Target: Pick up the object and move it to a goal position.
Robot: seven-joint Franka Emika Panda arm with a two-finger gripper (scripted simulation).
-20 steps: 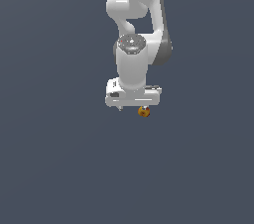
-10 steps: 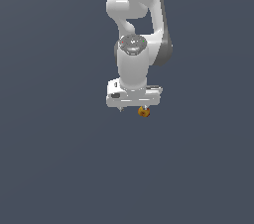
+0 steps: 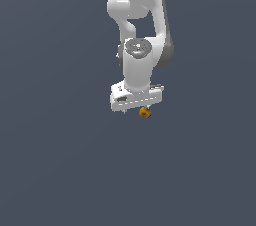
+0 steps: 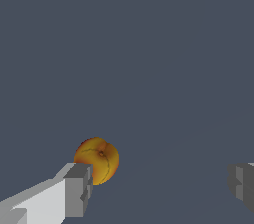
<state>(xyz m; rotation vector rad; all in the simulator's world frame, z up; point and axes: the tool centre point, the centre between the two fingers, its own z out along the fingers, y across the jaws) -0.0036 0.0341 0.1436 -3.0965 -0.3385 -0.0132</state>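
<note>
The object (image 4: 98,159) is a small glossy orange-yellow lump with a dark red-brown patch; in the exterior view the object (image 3: 145,112) peeks out just under the white gripper body. My gripper (image 4: 158,186) is open, its two grey fingertips (image 4: 79,188) spread wide. The object lies right by one fingertip, not between the two; I cannot tell if they touch. In the exterior view the gripper (image 3: 136,109) points down over the grey floor and its fingers are mostly hidden by the hand.
A plain dark grey floor (image 3: 60,170) fills both views. No other objects or edges show.
</note>
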